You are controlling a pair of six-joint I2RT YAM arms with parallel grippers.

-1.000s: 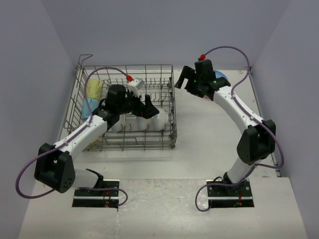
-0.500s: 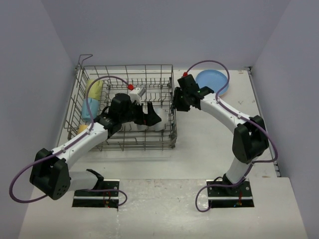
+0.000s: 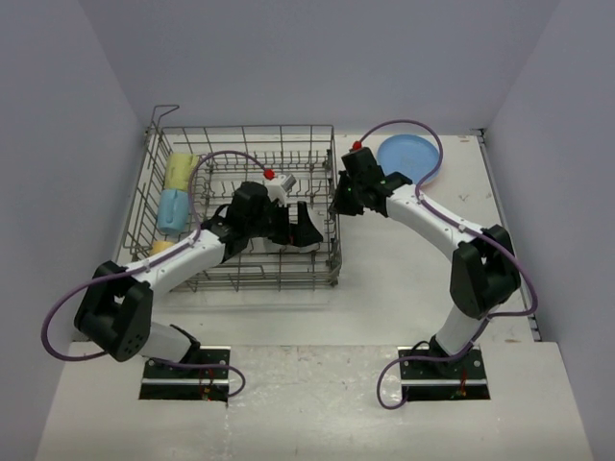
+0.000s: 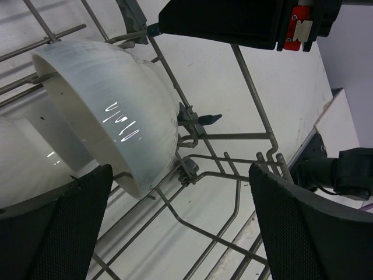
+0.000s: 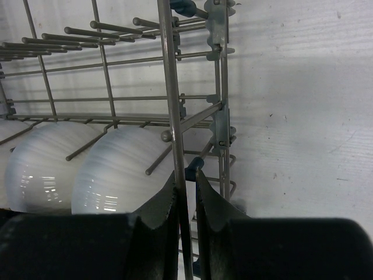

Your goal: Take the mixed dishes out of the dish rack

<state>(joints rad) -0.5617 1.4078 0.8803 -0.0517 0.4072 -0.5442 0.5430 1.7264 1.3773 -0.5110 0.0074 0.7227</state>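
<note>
The dish rack is a grey wire basket at left centre. My left gripper is inside it near the right wall, open, its fingers straddling rack wires beside a white bowl. My right gripper sits at the rack's right rim. In the right wrist view the right gripper is shut on the rim wire, with two white bowls just inside. A yellow-green mug, a light blue mug and a yellow mug stand along the rack's left side.
A blue plate lies on the table at the back right, outside the rack. Upright tines fill the rack's floor. The table's right edge runs close to the right arm.
The right arm swung left from the blue plate to the rack's right rim and its jaws closed on the wire. The left gripper slid right inside the rack, staying open.
</note>
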